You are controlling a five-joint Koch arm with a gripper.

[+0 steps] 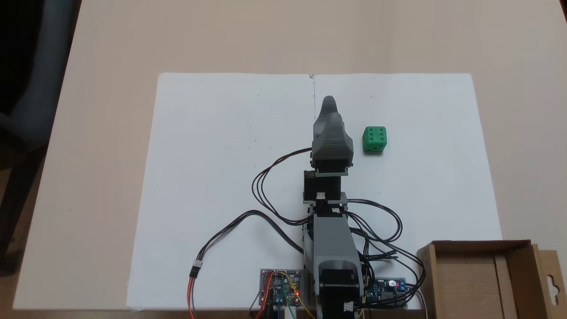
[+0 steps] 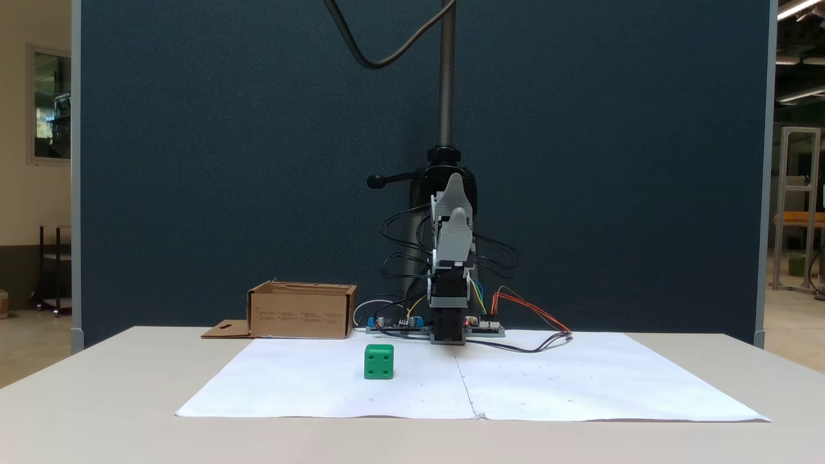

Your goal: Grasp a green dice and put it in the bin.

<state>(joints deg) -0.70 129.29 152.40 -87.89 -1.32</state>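
Nothing of the task is done yet: the green dice [image 1: 374, 140] is seen resting on the white paper [image 1: 221, 177], ungrasped, at about three o'clock from the gripper [image 1: 328, 104] in the view from above, near but apart. The jaws are seen one behind the other, so their opening cannot be told. Grasping, carrying and dropping are judged to remain. One dice, one bin [image 1: 483, 283] at five o'clock, and one arm are counted.

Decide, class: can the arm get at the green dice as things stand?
Probably yes. The green dice sits alone on the white paper, just right of the gripper in a fixed view, with nothing between them. The bin stands well apart.
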